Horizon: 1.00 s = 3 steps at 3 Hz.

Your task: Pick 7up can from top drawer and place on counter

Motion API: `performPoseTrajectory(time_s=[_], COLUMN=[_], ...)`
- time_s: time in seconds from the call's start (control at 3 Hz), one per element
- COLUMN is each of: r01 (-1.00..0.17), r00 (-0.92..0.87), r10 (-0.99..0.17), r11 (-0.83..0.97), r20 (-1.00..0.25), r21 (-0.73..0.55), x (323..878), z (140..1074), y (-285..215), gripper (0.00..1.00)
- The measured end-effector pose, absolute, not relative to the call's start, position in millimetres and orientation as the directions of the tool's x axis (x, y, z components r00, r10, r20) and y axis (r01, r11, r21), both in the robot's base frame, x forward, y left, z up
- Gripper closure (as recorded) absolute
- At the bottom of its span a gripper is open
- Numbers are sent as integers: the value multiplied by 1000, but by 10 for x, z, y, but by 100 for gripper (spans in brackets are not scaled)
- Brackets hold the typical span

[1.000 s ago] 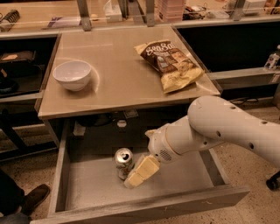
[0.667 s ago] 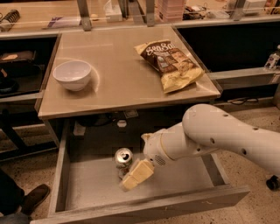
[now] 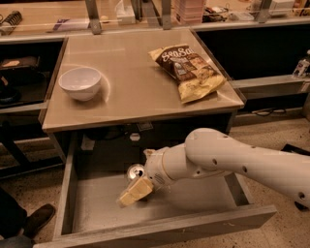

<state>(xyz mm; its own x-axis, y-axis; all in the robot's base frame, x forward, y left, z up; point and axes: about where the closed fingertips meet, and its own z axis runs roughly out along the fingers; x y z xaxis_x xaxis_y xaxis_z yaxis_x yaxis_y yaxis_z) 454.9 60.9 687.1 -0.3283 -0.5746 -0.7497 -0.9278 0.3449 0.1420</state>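
Observation:
The 7up can (image 3: 135, 171) stands upright in the open top drawer (image 3: 193, 203), left of its middle; only its silver top and pull tab show. My gripper (image 3: 130, 192) is low inside the drawer, right at the can and in front of it, hiding the can's body. The white arm (image 3: 232, 157) reaches in from the right across the drawer. The beige counter (image 3: 131, 92) lies just above and behind the drawer.
A white bowl (image 3: 80, 82) stands on the counter's left side. A chip bag (image 3: 189, 70) lies at its back right. A wooden ledge with metal posts (image 3: 92, 14) runs behind the counter. A dark shoe (image 3: 34, 218) is on the floor at the lower left.
The arm has swung further left and the gripper has closed in on the can, now covering its body. The can has not visibly moved.

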Motion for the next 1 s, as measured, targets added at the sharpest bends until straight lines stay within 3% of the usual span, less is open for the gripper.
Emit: performPoseTrajectory(time_s=[0.33,1.0], r01=[-926,-925], r00=[-335,-335], r10=[-555,-555], r11=[345,346], r20=[-761,-762], r21=[155,155], x=[4578,4582], z=[6741,6738], y=[751,752], gripper=[0,42])
